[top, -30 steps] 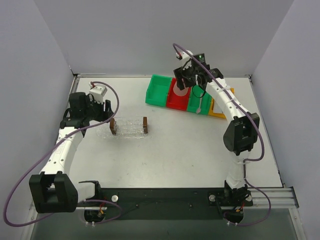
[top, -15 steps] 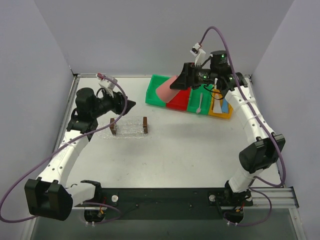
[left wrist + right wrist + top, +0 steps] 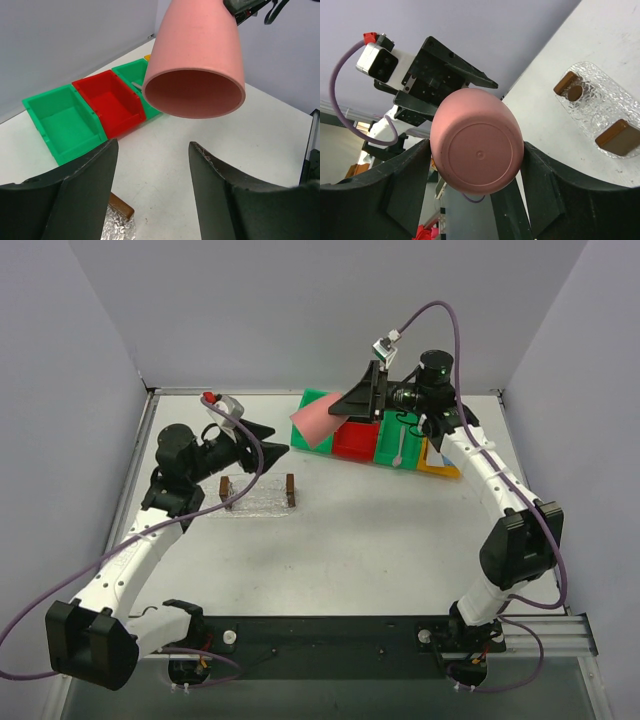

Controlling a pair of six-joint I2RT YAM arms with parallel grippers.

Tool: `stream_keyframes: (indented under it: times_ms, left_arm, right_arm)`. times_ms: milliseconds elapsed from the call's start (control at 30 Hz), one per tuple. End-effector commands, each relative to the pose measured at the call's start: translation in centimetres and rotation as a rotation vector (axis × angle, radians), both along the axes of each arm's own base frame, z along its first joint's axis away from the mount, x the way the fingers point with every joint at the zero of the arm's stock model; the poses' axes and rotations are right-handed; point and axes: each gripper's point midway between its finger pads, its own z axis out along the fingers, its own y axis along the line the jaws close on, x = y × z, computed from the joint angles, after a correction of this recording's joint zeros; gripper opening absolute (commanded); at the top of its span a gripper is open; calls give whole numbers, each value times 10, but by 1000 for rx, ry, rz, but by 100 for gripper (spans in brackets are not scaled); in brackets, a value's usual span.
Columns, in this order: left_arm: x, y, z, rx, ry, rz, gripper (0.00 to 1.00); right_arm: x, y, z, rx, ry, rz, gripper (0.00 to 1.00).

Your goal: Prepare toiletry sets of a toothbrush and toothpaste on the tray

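My right gripper [image 3: 345, 407] is shut on a stubby pink cup [image 3: 313, 423] and holds it sideways in the air, over the left green bin. The cup's base [image 3: 477, 143] sits between the right fingers. My left gripper [image 3: 270, 447] is open and empty. It is raised above the tray [image 3: 258, 502] and points at the cup's mouth [image 3: 194, 94], a short gap away. The clear tray with its two brown end blocks also shows in the right wrist view [image 3: 594, 106]. The toothbrush [image 3: 399, 445] lies in a green bin. The toothpaste is mostly hidden by the right arm.
A row of bins stands at the back: green [image 3: 316, 400], red [image 3: 355, 443], green [image 3: 388, 452], yellow [image 3: 436, 466]. In the left wrist view a green bin [image 3: 60, 122] and the red bin [image 3: 111, 100] look empty. Walls close the table on three sides.
My right gripper has lifted the pink cup from the red bin, tipped it sideways and carried it left. My left gripper has risen from the tray and turned right toward the cup.
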Motion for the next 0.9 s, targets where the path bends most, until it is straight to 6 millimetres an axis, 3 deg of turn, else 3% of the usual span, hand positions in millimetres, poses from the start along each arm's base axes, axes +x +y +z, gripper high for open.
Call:
stream_keyframes:
  times_ms: [0,267,567,733,867]
  left_arm:
    - [-4,-10,23,-56,-81,-46,69]
    - [-2,-20,34,-124,-75,-86,69]
    - [3,-23,34,-188,-65,-85,68]
    - [0,-25,38,-218,-52,-100,54]
    - [1,-26,36,-224,-40,-101,50]
  right_arm:
    - [-18,5,35,101,-54,81,19]
    - [-24,11,26,122,-36,101,19]
    - [-32,15,37,197,-2,127,18]
    - [-32,17,31,206,7,134,18]
    - [-36,19,33,212,1,144,17]
